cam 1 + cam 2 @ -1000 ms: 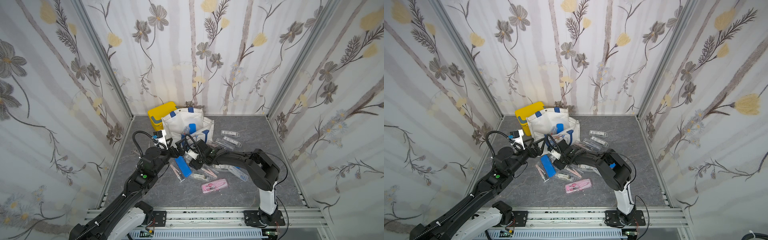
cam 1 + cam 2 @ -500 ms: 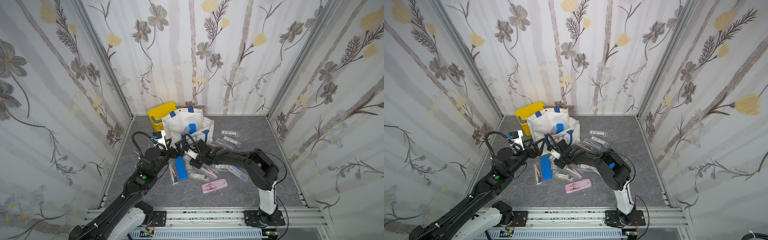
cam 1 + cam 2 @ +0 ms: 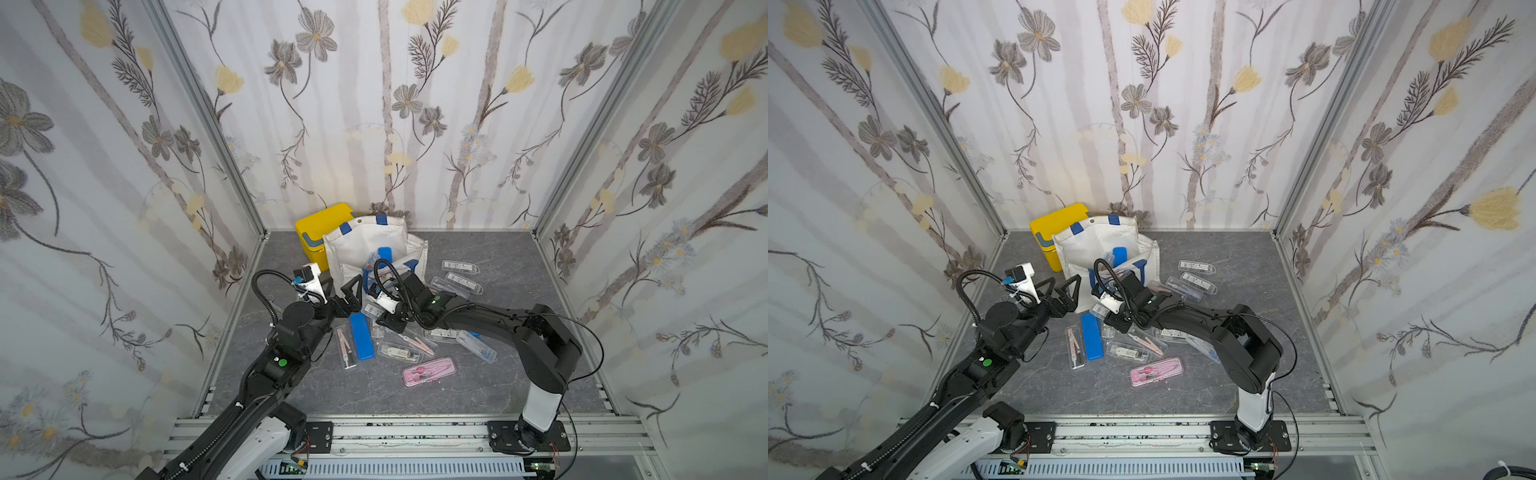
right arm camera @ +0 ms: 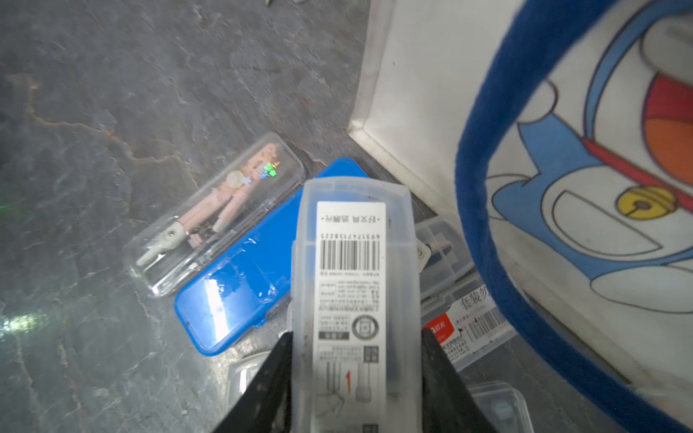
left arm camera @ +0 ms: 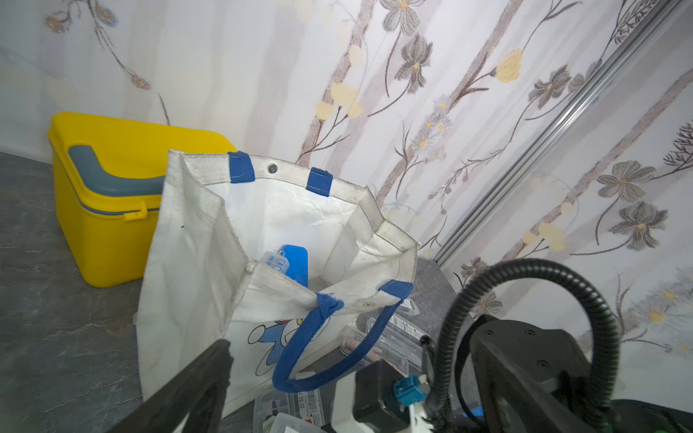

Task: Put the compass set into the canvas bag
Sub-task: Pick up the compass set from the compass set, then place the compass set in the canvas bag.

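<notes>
The white canvas bag (image 3: pixel 365 245) (image 3: pixel 1088 245) stands open at the back, with blue handles and a blue cartoon cat on its front (image 5: pixel 277 337) (image 4: pixel 600 210). My right gripper (image 4: pixel 356 375) (image 3: pixel 380 318) is shut on a translucent compass set case (image 4: pixel 354 285) (image 3: pixel 371 309) with a barcode label. It holds the case low over the floor, just in front of the bag. My left gripper (image 3: pixel 341 291) (image 3: pixel 1064 291) (image 5: pixel 348 393) is open and empty beside the bag's front left corner. A blue case (image 5: pixel 296 262) and a clear case lie inside the bag.
A yellow plastic box (image 3: pixel 318 232) stands behind the bag on its left. A blue case (image 3: pixel 359 340), a clear case with a pink compass (image 3: pixel 345 347), a pink case (image 3: pixel 428 371) and several clear cases (image 3: pixel 459 266) are scattered in front and to the right.
My right jaws have closed on the translucent case. The blue case and the clear pink-compass case beside it have shifted a little to the left. The left arm has barely moved.
</notes>
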`<action>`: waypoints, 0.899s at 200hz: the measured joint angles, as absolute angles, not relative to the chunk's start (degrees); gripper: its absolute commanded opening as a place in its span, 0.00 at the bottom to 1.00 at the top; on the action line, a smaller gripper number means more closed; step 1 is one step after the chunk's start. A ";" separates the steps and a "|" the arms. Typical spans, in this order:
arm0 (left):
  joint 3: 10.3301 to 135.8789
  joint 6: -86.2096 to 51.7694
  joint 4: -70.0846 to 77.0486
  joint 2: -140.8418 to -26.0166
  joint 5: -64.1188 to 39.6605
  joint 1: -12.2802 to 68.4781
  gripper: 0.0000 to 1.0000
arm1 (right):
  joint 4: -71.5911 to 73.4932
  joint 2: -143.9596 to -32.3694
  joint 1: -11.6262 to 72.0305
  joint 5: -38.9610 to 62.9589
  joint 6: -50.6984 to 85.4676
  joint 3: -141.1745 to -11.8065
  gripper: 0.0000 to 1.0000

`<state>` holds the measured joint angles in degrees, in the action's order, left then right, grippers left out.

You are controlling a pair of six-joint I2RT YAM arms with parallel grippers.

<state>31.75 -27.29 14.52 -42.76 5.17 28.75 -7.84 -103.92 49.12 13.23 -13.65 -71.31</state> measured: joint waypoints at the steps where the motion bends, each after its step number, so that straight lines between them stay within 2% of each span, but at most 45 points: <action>1: 31.75 -27.29 14.50 -42.68 5.30 28.75 1.00 | -7.81 -103.70 49.15 13.43 -13.80 -71.31 0.41; 40: 31.05 -27.46 14.31 -38.74 10.31 28.71 1.00 | -7.42 -100.18 49.71 18.11 -16.95 -73.58 0.41; 89: 29.98 -27.22 14.35 -36.73 10.72 28.71 1.00 | -9.13 -100.44 48.64 20.93 -21.28 -83.13 0.42; 125: 29.32 -27.24 14.44 -37.10 10.26 28.71 1.00 | -10.85 -103.63 44.36 23.35 -23.94 -92.29 0.42; 180: 28.71 -27.33 14.57 -38.22 9.85 28.71 1.00 | -13.54 -115.07 36.40 26.81 -24.75 -108.68 0.41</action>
